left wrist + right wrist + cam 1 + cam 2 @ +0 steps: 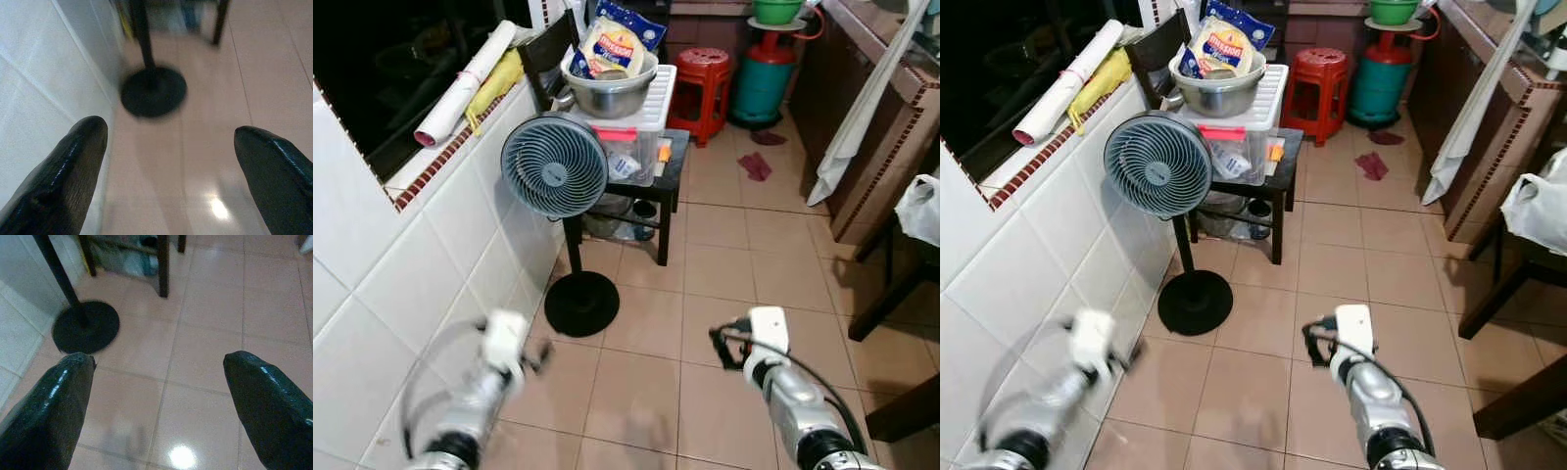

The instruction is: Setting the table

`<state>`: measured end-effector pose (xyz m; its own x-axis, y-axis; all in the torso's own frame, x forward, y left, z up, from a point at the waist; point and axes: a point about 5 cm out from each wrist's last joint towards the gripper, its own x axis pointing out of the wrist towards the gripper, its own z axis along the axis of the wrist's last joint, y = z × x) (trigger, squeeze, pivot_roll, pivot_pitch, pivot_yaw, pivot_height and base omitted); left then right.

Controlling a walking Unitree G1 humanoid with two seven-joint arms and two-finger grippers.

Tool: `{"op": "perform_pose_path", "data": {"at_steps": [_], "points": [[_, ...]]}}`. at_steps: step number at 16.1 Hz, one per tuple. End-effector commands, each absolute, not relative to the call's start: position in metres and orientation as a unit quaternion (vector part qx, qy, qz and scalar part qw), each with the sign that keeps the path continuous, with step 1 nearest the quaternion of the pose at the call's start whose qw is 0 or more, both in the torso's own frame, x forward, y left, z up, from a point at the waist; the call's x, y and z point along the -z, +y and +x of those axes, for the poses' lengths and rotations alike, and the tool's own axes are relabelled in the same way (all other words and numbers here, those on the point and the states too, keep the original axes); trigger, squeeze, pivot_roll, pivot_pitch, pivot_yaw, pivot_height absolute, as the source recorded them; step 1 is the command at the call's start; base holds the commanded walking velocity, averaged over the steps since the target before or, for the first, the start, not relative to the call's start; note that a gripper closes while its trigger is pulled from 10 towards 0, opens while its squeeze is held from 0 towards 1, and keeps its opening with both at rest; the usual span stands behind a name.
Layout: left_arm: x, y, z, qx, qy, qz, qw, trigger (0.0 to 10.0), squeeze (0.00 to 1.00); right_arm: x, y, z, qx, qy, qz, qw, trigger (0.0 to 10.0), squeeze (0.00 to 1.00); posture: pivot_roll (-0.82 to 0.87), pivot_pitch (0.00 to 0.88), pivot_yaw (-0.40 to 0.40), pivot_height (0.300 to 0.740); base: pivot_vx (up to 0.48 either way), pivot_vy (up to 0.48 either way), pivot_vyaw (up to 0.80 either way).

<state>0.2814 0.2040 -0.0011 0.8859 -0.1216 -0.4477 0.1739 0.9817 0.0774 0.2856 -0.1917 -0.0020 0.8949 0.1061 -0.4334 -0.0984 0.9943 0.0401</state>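
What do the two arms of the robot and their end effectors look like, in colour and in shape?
Both arms are silver cylinders with black joints. Each wrist carries a white boxy block, with thin black cables looping beside it. The left end effector and the right end effector each have two long, glossy black fingers with rounded tips.
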Motion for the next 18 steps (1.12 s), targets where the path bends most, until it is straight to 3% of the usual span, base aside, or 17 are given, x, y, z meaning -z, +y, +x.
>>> {"op": "perform_pose_path", "data": {"at_steps": [1,4,9,13,18], "points": [[-0.009,0.201,0.284,0.081,0.183,0.052,0.978,10.0,0.0,-0.01,-0.191,0.291,-0.059,0.181,0.024,0.981,10.0,0.0,-0.06,0.0,0.022,0.74,0.0,0.0,0.0],[-0.028,0.193,0.27,0.064,0.116,0.031,0.991,10.0,0.0,-0.028,-0.194,0.285,-0.071,0.122,0.026,0.99,10.0,0.0,-0.06,0.0,0.031,0.74,0.0,0.0,0.0],[-0.059,0.208,0.234,0.003,0.056,0.046,0.997,10.0,0.0,-0.06,-0.195,0.26,-0.069,0.059,0.015,0.996,10.0,0.0,-0.05,0.0,0.026,0.74,0.0,0.0,0.0],[-0.069,0.211,0.207,-0.021,0.081,0.04,0.996,10.0,0.0,-0.061,-0.199,0.228,-0.05,0.099,0.027,0.993,10.0,0.0,-0.05,0.0,0.034,0.74,0.0,0.0,0.0],[-0.076,0.206,0.206,-0.02,0.092,0.038,0.995,10.0,0.0,-0.059,-0.197,0.223,-0.039,0.124,0.034,0.991,10.0,0.0,-0.05,0.0,0.034,0.74,0.0,0.0,0.0]]}}
